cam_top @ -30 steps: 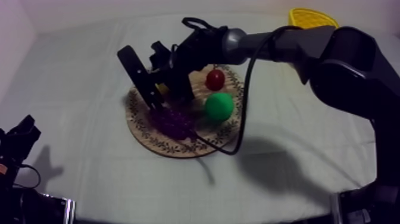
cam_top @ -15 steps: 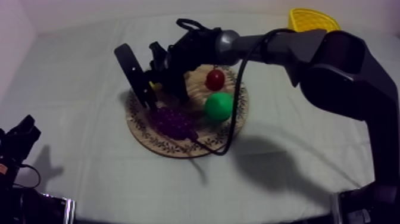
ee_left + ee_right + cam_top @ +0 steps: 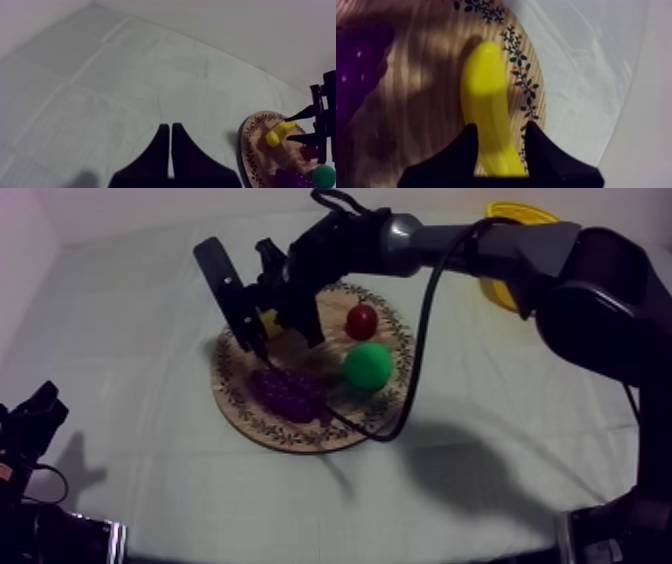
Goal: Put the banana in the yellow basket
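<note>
Counts: two grippers, one board, one banana, one grape bunch, one small red fruit, one pear, one basket. Left gripper parked low, fingers together. Right gripper part open over banana at board's far-left rim. Since 0.5 s ago: right arm shifted farther back, now overlapping basket. Banana's long axis is in line with the fingers, one end by the rim pattern.

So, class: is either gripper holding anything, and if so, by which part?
The right gripper is part open over the banana, not gripping it. The left gripper holds nothing.
</note>
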Tool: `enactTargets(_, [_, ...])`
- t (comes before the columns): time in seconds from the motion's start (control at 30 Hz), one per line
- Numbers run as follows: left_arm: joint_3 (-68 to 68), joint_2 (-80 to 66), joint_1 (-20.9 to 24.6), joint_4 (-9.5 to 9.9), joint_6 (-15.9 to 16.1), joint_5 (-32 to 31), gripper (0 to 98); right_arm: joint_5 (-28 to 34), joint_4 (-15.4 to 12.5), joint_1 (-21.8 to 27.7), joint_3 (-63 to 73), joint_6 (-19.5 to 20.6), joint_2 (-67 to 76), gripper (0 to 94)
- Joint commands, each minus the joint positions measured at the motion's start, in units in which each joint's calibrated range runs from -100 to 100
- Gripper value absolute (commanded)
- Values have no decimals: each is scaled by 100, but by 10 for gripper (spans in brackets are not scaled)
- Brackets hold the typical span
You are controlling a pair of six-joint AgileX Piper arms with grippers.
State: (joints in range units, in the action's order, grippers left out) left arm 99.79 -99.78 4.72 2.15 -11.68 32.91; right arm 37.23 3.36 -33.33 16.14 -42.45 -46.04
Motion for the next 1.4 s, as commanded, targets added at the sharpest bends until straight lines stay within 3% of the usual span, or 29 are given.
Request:
enactTargets(0.0, [-1, -5, 2, 3, -1, 0, 1, -80, 65, -9, -34, 77, -57, 335])
enactTargets(0.27, [-1, -5, 2, 3, -2, 0, 1, -465, 157, -38, -170, 218, -290, 470])
enactTargets(0.47, [-1, -5, 2, 3, -2, 0, 1, -506, 95, -43, 83, 128, -507, 497])
enactTargets(1.03, [-1, -5, 2, 3, -2, 0, 1, -485, -70, 76, 748, -21, -1106, 322])
enactTargets(1.37, [-1, -5, 2, 3, 0, 0, 1, -366, -374, 139, 488, -173, -648, 270])
